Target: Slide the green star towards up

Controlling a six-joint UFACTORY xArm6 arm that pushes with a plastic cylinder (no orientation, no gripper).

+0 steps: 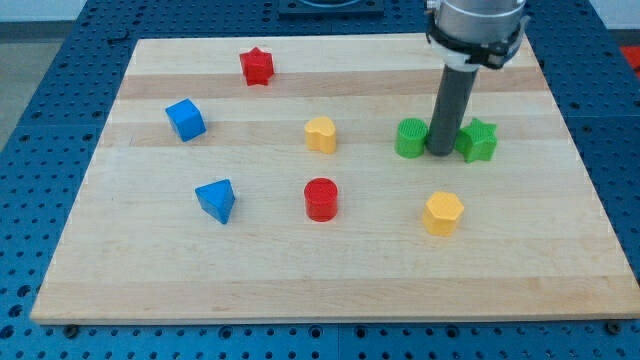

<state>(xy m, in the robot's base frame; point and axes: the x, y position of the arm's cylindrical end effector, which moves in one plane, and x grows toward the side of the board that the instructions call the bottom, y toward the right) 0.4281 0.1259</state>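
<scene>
The green star (pixel 479 140) lies on the wooden board (pixel 330 270) at the view's right. My tip (pixel 440 152) stands just left of it, in the narrow gap between the star and a green round block (pixel 410 138). The rod (pixel 452 105) rises up to the arm at the view's top right. The tip looks to touch or nearly touch both green blocks.
A red star (pixel 257 66) lies at the top left, a blue cube (pixel 186 119) at the left, a blue triangular block (pixel 216 200) below it. A yellow block (pixel 320 133), a red cylinder (pixel 321 199) and a yellow hexagon (pixel 442 213) lie mid-board.
</scene>
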